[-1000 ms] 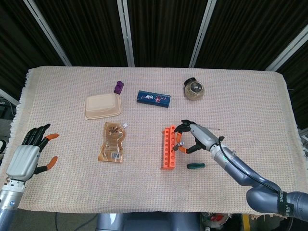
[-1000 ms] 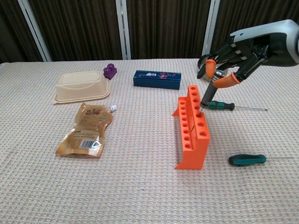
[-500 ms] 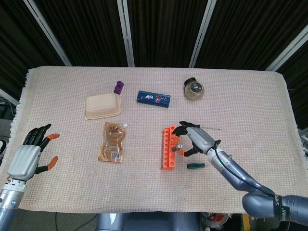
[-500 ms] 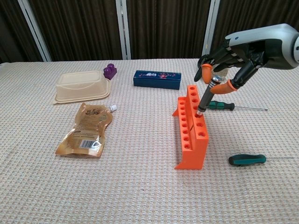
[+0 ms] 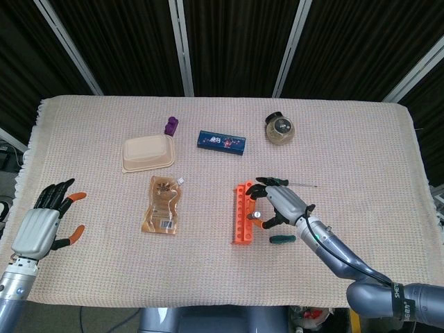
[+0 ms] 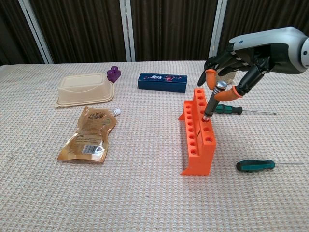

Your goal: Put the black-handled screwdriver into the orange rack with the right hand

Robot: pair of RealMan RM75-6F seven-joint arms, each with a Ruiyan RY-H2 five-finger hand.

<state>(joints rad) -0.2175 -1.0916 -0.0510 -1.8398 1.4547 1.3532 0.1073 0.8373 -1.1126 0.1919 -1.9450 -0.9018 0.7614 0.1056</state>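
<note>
- Chest view: black-handled screwdriver (image 6: 211, 102) stands in the orange rack (image 6: 198, 130), tip down in a hole of the rack's right row, shaft leaning up and to the right, metal cap at the top.
- Right hand (image 6: 231, 72) reaches in from the tool's right side; orange fingertips (image 6: 211, 79) flank the cap on both sides. Contact looks light or already loose, can't tell whether it pinches the cap or just brackets it.
- Key relation: tool's long axis is near upright, hand is to the right of it, so letting go and lifting clear should go up along that axis, not sideways, or the lean could tip it out of the hole.
- Left hand (image 5: 43, 225) is well apart at the table's near left edge, fingers spread, holding nothing.
- Surface: woven beige cloth (image 5: 361, 139) over the table, rack standing on it.
- Nearby: two green-handled screwdrivers lie flat, one (image 6: 256, 165) right of the rack's near end, one (image 6: 229, 109) behind the hand.
- Further off: pouch (image 6: 89, 134), lidded tan container (image 6: 83, 88), blue box (image 6: 162, 81), purple item (image 6: 114, 74), round jar (image 5: 280, 129).
- Dark curtains with pale strips behind.
</note>
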